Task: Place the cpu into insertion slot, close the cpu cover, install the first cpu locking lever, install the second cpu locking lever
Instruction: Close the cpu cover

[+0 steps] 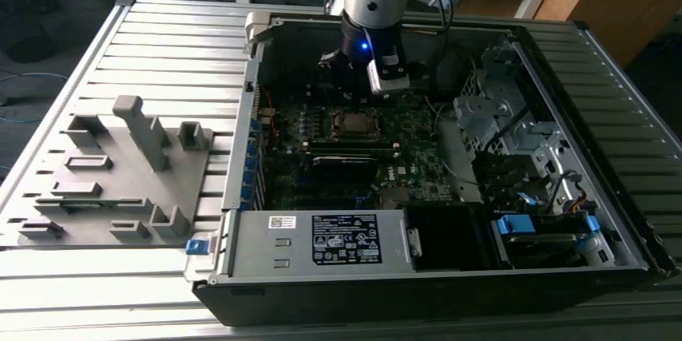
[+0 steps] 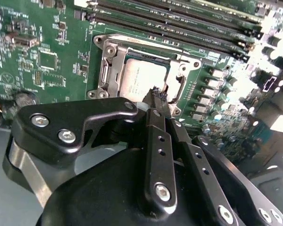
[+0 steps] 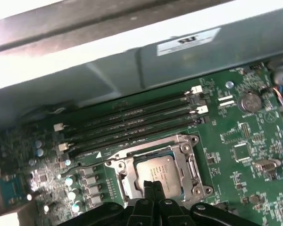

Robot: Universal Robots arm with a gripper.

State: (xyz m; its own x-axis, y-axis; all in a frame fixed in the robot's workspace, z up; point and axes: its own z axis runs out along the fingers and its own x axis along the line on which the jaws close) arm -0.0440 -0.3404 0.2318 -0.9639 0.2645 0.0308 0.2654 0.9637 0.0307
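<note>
My pincer (image 2: 156, 95) is clenched, its two black fingers pressed tip to tip with nothing between them that I can see. In both wrist views the tips hang over the edge of the cpu (image 2: 140, 77) that faces away from the memory slots (image 3: 132, 123). I cannot tell whether they touch the metal or sit just above it.

The cpu lies flat in the insertion slot (image 2: 100, 40), near the middle of the green board (image 2: 47, 28), with the row of long black memory slots just beside one side of the socket. The cpu cover (image 2: 114, 63) looks to be down around the chip, whose dull grey top shows through the window. I cannot make out whether the locking levers are latched.

I judge the chip to be light, stiff and thin, with a smooth lid that would slip under a careless pinch and a delicate underside. I would take it only by two opposite edges, held level, and never push it sideways in its seat.

The cover looks like thin, springy sheet metal on a hinge. I think it is better pressed on its solid rim than pinched, with my tips kept off the window and the small parts crowding the board around the socket.
</note>
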